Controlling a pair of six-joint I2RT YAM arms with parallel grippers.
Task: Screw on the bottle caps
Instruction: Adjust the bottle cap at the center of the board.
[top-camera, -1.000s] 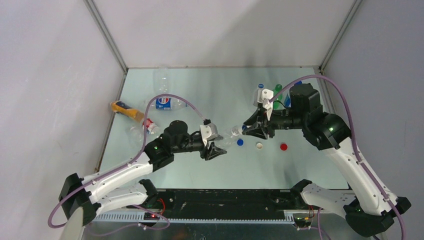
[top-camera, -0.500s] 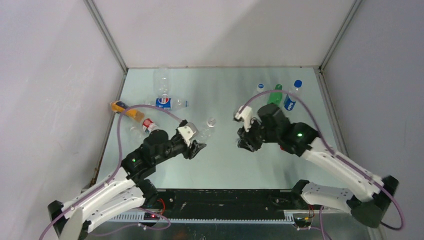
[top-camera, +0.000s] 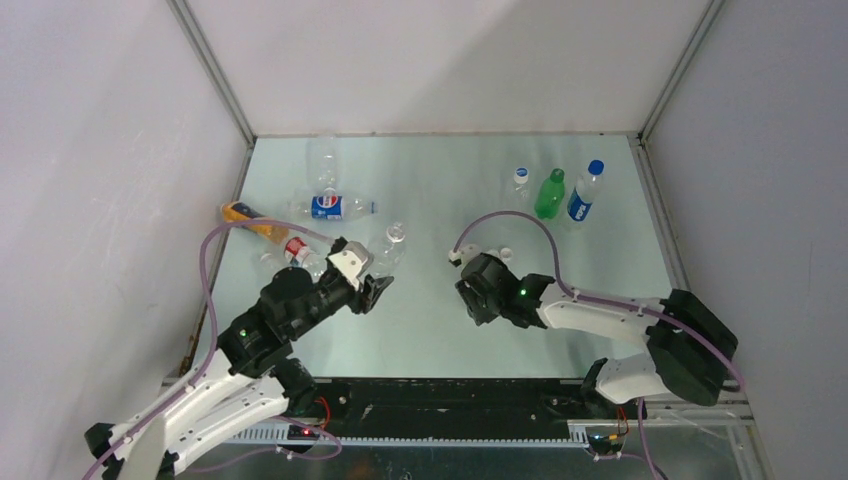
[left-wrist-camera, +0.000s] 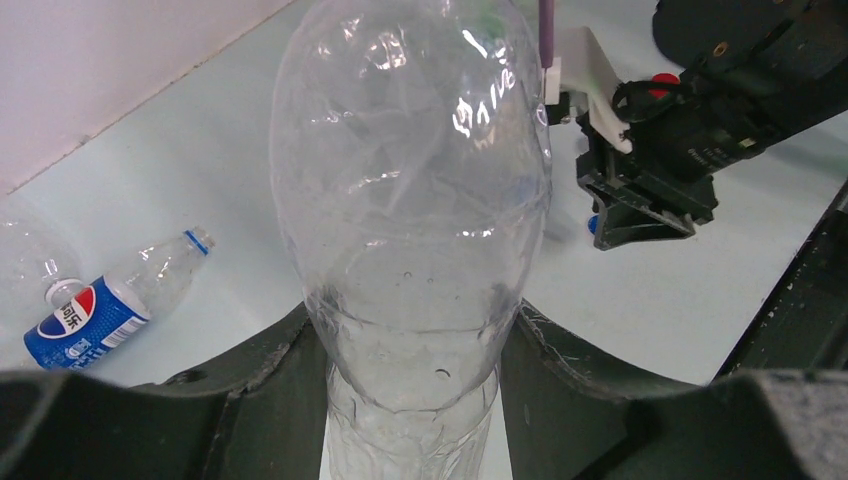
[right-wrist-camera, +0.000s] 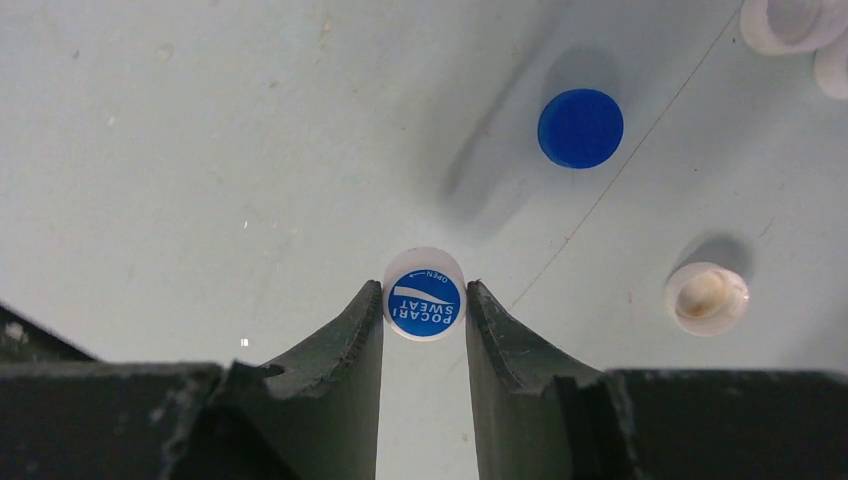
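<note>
Right wrist view shows the right gripper (right-wrist-camera: 424, 297) pinching a blue-topped white cap (right-wrist-camera: 424, 306) above the table, while the left gripper (left-wrist-camera: 412, 320) clamps a clear bottle (left-wrist-camera: 410, 150).

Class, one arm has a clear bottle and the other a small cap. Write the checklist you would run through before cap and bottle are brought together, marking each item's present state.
1. The left tool grips the clear bottle: ok, a finger presses each side.
2. The right tool holds the Pocari Sweat cap: ok, both fingers touch its rim.
3. The cap's printed top faces the wrist, open side away: ok.
4. The bottle's neck is bare and ready for a cap: cannot tell, it is out of the wrist view and too small from above.
5. The cap is lined up over the neck: not ok, the tools stand apart.
</note>
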